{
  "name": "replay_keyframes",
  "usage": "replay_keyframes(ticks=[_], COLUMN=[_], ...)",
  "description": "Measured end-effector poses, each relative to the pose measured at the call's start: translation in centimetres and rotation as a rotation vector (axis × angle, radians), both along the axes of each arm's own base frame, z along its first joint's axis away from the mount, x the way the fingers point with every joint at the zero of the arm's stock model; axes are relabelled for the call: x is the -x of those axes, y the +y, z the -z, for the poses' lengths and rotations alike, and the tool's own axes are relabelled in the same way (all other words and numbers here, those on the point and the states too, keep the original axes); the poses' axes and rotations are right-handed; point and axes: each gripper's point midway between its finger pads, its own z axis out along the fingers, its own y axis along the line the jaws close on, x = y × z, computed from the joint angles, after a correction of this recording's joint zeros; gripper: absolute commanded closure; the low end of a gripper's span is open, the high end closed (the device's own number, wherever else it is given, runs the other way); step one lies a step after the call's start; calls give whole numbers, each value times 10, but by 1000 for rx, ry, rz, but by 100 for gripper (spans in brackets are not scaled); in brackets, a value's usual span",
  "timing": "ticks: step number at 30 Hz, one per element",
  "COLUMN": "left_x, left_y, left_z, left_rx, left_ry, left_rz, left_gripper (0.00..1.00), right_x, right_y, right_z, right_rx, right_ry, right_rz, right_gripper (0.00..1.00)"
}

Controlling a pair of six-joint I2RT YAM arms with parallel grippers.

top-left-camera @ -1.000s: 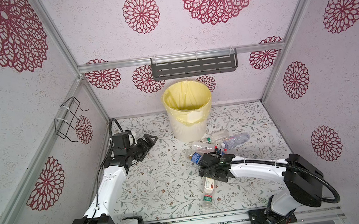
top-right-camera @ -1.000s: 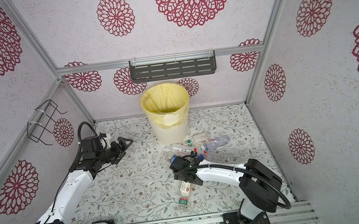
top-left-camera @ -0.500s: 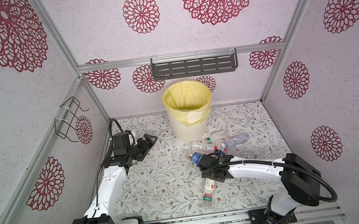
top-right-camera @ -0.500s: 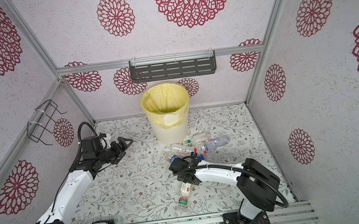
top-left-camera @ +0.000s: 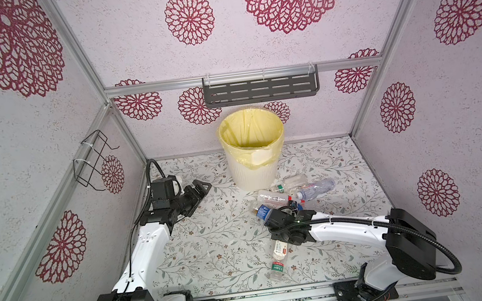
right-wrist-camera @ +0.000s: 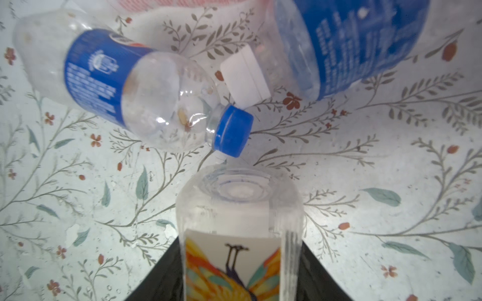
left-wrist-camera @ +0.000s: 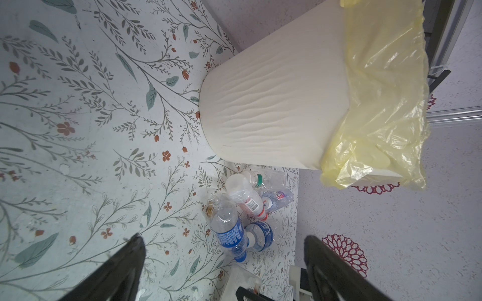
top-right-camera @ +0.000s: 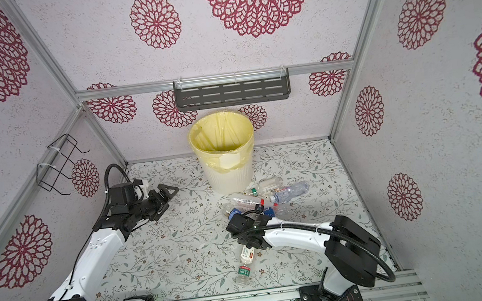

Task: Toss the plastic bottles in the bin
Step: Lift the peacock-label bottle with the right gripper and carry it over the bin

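Observation:
The bin stands at the back, its yellow liner folded over the rim. Several plastic bottles lie in a pile in front of it. My right gripper is at the near edge of the pile. It is shut on a clear bottle with an orange butterfly label. A blue-capped, blue-labelled bottle lies just beyond it. My left gripper hangs open and empty, left of the bin.
The bottle in my right gripper points toward the front edge, with red and green on its label. A dark shelf hangs on the back wall above the bin. A wire rack juts from the left wall.
My right gripper has closed on the butterfly-label bottle and stayed almost in place. The left arm has not moved.

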Motion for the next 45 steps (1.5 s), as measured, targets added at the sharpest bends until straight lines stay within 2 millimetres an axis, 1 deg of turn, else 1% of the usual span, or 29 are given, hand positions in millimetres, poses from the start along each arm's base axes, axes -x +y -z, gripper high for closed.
replay_keyframes(ticks=[6,9,13,15,20,24,28,34,45], left_x=[1,2,5,4,2,0,-2,-6,-8], left_y=[-3,-7,-11,-11,-11,-8,-6,-2,0], left_z=[-1,-1,7,7,3,4,4,1,-2], left_rx=[17,47,86,95,109,106,110,103,103], left_ry=[2,-4,16,17,10,14,20,11,1], left_rz=[12,26,28,24,12,-10,-33,-64,-75], left_gripper=[3,3,3,3,3,3,3,3,3], right_x=[-1,-2,-2,-2,2,-1,-5,-11,-26], right_y=[-4,-5,-5,-6,-17,-24,-35,-64,-96], right_z=[-23,-28,-33,-39,-55,-72,-86,-89,-103], right_rx=[-52,-63,-75,-94,-135,-163,-181,-155,-145], right_ry=[-55,-69,-79,-92,-138,-182,-226,-249,-309], right_rz=[8,9,9,10,5,13,29,81,143], right_gripper=[43,43,43,43,45,45,45,45,45])
